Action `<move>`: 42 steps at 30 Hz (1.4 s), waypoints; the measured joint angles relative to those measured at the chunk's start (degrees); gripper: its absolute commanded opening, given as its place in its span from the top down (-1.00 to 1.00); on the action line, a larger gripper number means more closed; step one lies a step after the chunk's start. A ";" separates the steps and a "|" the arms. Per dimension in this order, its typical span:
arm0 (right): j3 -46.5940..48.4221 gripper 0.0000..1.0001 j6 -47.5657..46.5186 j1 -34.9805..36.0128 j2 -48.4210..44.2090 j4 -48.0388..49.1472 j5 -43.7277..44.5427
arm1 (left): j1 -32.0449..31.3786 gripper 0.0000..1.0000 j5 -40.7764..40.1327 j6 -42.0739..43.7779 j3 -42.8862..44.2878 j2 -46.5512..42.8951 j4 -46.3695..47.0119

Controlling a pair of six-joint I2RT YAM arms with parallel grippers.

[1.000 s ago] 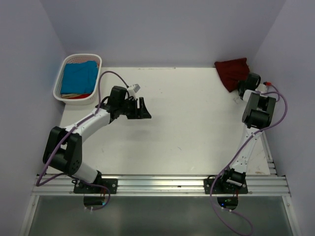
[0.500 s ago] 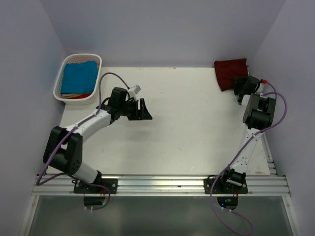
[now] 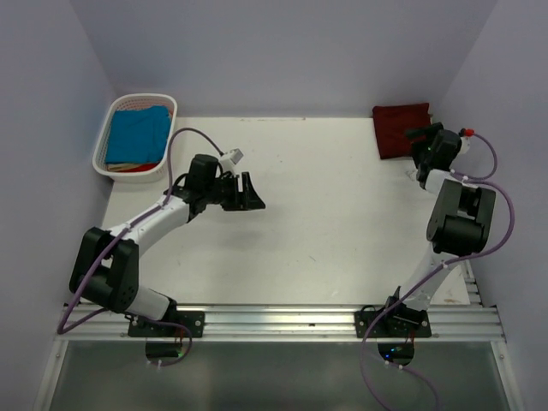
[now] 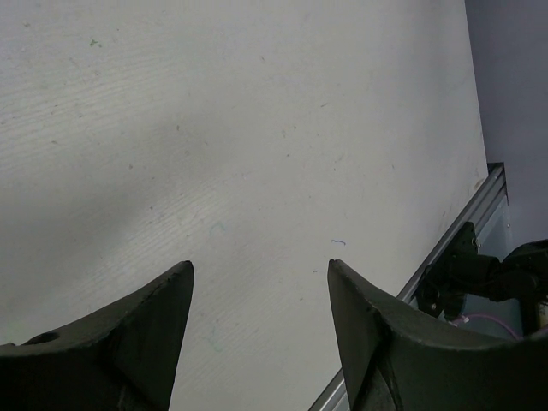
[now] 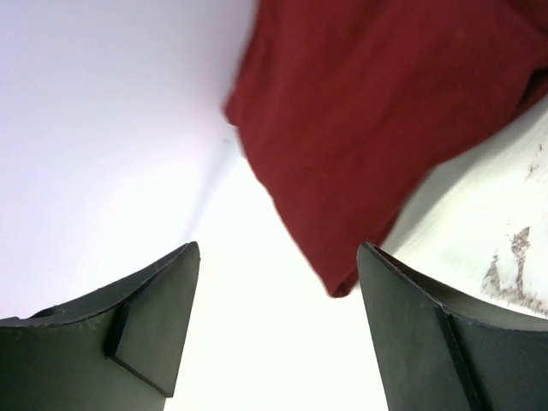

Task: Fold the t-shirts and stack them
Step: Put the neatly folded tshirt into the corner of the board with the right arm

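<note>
A dark maroon t-shirt [image 3: 401, 130] lies folded in the table's far right corner; the right wrist view shows it as red cloth [image 5: 377, 111] just beyond the fingers. My right gripper [image 3: 419, 147] stands open beside the shirt's right edge, nothing between its fingers [image 5: 137, 317]. A turquoise-blue t-shirt [image 3: 137, 134] lies folded in the white basket [image 3: 106, 137] at the far left. My left gripper [image 3: 252, 193] hovers open over bare table left of centre, and the left wrist view shows only table between its fingers [image 4: 137, 325].
Red cloth [image 3: 141, 168] shows under the blue shirt at the basket's front. Pale walls close in the table on the left, back and right. An aluminium rail [image 3: 282, 318] runs along the near edge by the arm bases.
My right gripper has let go of the maroon t-shirt and opened, then risen. The shirt now lies flatter. The left arm has barely moved.
</note>
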 measured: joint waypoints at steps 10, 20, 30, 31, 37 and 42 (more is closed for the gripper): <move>-5.53 -0.48 -6.01 2.38 -13.99 -4.13 -8.11 | 0.00 -0.49 0.15 -0.57 -1.49 -2.84 2.23; -6.86 -0.97 -25.40 25.99 -27.65 -26.58 -20.33 | 0.02 -1.00 -4.66 0.02 -1.40 -12.81 5.27; -6.69 -0.97 -34.12 35.41 -38.21 -40.85 -18.29 | 9.29 -1.00 -9.31 3.17 6.67 -13.53 2.51; -6.56 -0.97 -34.73 36.87 -38.21 -42.32 -17.53 | 10.54 -1.00 -9.84 3.43 7.96 -12.81 1.60; -5.14 -0.97 -36.79 44.59 -38.21 -49.44 -14.16 | 11.96 -1.00 -9.55 4.79 9.29 -13.38 -1.33; -4.59 -0.97 -36.48 47.60 -39.32 -49.62 -14.36 | 11.96 -1.00 -8.17 4.87 7.54 -18.71 -3.06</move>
